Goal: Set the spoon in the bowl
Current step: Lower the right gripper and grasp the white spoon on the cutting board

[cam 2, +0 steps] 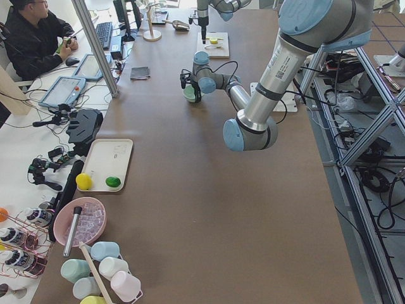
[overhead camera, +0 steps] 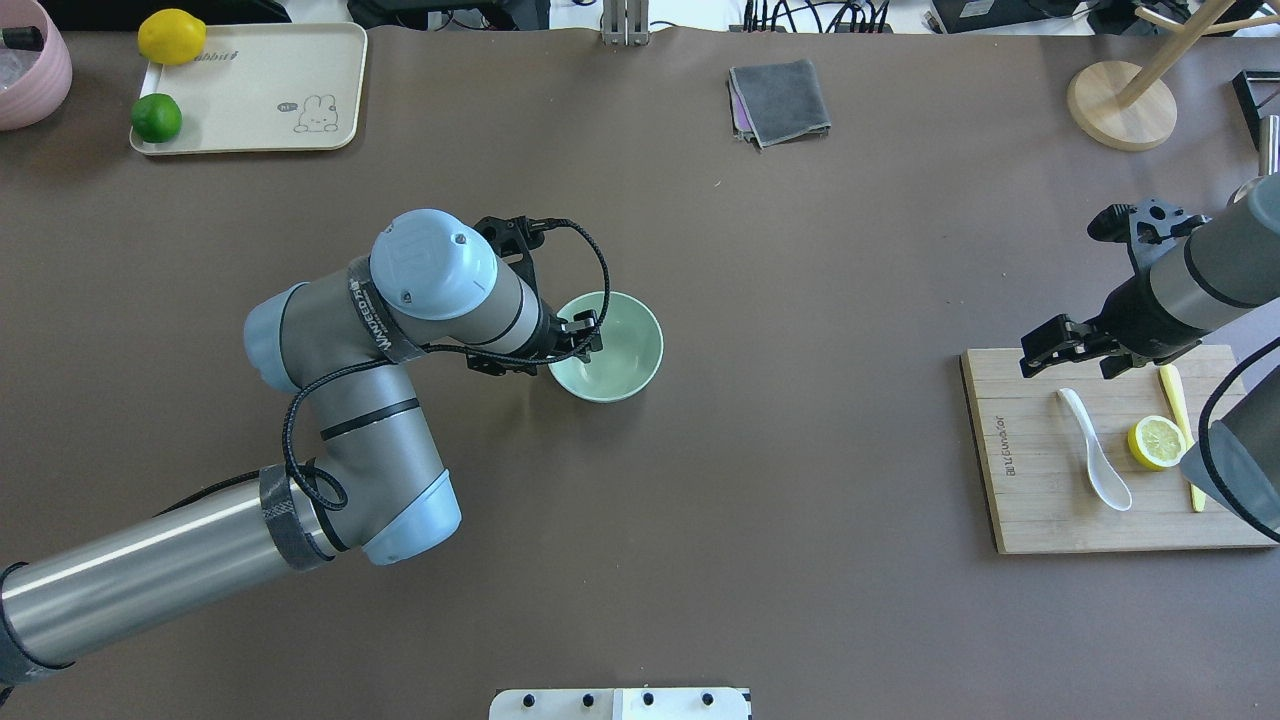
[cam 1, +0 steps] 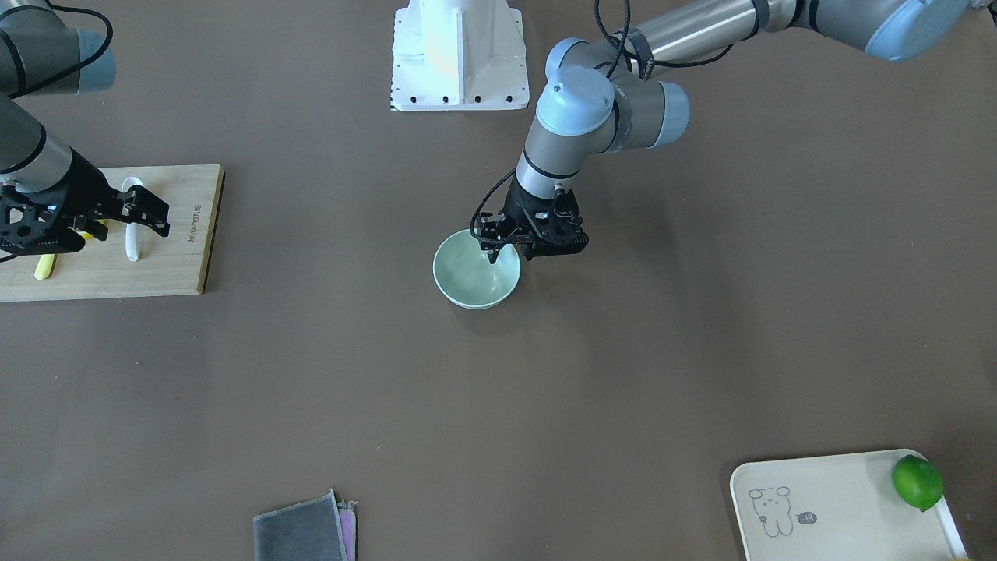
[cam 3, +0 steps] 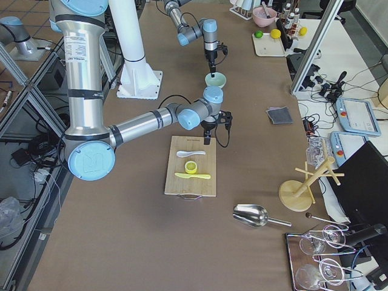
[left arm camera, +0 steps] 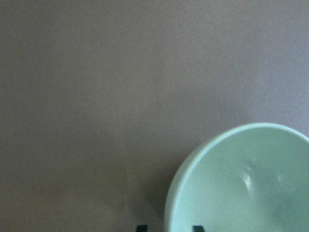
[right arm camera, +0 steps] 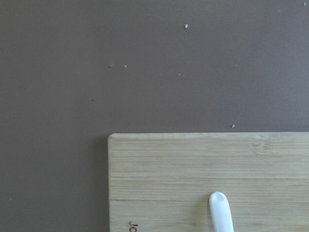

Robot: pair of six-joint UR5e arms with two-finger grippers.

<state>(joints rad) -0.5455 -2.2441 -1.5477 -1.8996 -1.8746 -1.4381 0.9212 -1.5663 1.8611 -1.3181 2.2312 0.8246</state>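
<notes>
The pale mint-green bowl (cam 1: 467, 276) stands mid-table, also in the overhead view (overhead camera: 625, 350). My left gripper (cam 1: 498, 253) is at its rim on the robot's left side. In the left wrist view two dark fingertips (left arm camera: 195, 227) straddle the bowl's rim (left arm camera: 241, 183), and the gripper is partly open. The white spoon (overhead camera: 1095, 450) lies on the wooden cutting board (overhead camera: 1040, 520), scoop toward the robot. My right gripper (overhead camera: 1072, 360) is open and hovers above the spoon's handle end. The handle tip (right arm camera: 221, 212) shows in the right wrist view.
A lemon half (overhead camera: 1157, 442) and a yellow plastic knife (overhead camera: 1180, 420) lie on the board beside the spoon. A cream tray (overhead camera: 250, 90) with a lemon and a lime sits far left. A grey cloth (overhead camera: 780, 100) and a wooden stand (overhead camera: 1120, 105) are at the far edge.
</notes>
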